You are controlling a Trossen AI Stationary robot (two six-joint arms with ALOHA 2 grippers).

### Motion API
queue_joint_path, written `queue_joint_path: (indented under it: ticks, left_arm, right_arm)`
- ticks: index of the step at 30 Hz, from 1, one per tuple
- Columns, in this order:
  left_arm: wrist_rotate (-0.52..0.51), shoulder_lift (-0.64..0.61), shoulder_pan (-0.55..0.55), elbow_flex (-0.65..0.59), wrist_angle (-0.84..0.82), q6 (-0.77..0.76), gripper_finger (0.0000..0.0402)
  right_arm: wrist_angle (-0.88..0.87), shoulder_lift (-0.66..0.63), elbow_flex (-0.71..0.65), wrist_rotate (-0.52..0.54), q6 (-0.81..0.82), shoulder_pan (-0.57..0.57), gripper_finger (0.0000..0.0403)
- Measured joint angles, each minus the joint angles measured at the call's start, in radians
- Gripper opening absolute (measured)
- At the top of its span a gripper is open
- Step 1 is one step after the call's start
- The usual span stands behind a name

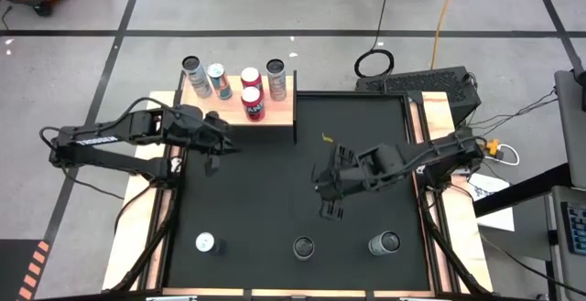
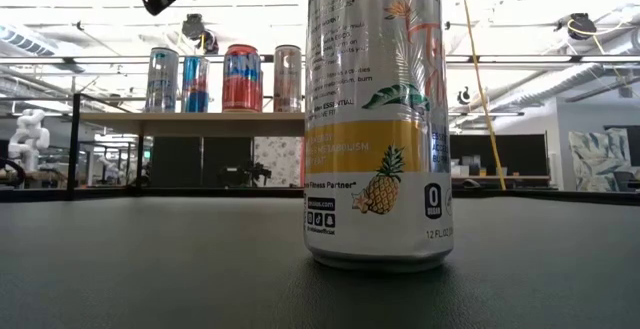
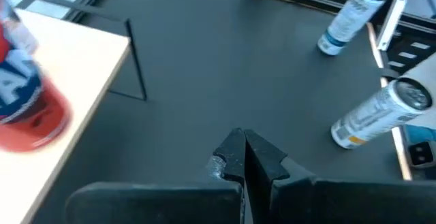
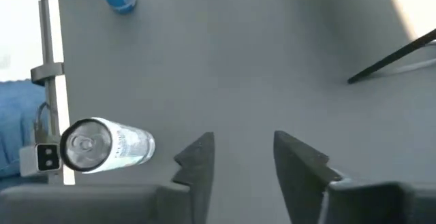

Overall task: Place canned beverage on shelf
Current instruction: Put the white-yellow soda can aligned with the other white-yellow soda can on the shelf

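The shelf (image 1: 275,109), a pale wood board on a thin black frame, stands at the mat's far left and bears several upright cans (image 1: 254,102). Three more cans stand upright on the black mat along its near edge: left (image 1: 205,242), middle (image 1: 303,247), right (image 1: 385,242). My left gripper (image 3: 244,157) hovers shut and empty over the mat just near of the shelf (image 1: 212,164). My right gripper (image 4: 242,159) hangs open and empty above the mat's middle (image 1: 328,209), far of the middle and right cans. A silver can (image 4: 102,144) shows beside its fingers.
Narrow wooden strips and black rails (image 1: 430,200) edge the mat on both sides. In the low view a tall pineapple-printed can (image 2: 375,119) fills the foreground, with the shelf (image 2: 190,122) behind it. Open mat (image 1: 265,182) lies between the two grippers.
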Motion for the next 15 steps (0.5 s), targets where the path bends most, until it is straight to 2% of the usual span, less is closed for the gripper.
queue_joint_path:
  ticks: [10, 12, 15]
  left_arm:
    - [-0.002, 0.0, -0.083, -0.002, 0.034, -0.002, 0.0001]
    - [-0.004, 0.0, -0.095, -0.002, 0.034, -0.002, 0.0001]
    - [-0.011, 0.0, -0.107, -0.002, 0.034, -0.004, 0.0001]
  right_arm:
    - [-0.03, 0.128, 0.0, -0.006, 0.089, 0.017, 0.0245]
    - [-0.04, 0.157, 0.0, -0.052, 0.088, 0.011, 0.0265]
    - [-0.039, 0.186, 0.0, -0.198, 0.041, 0.001, 0.0287]
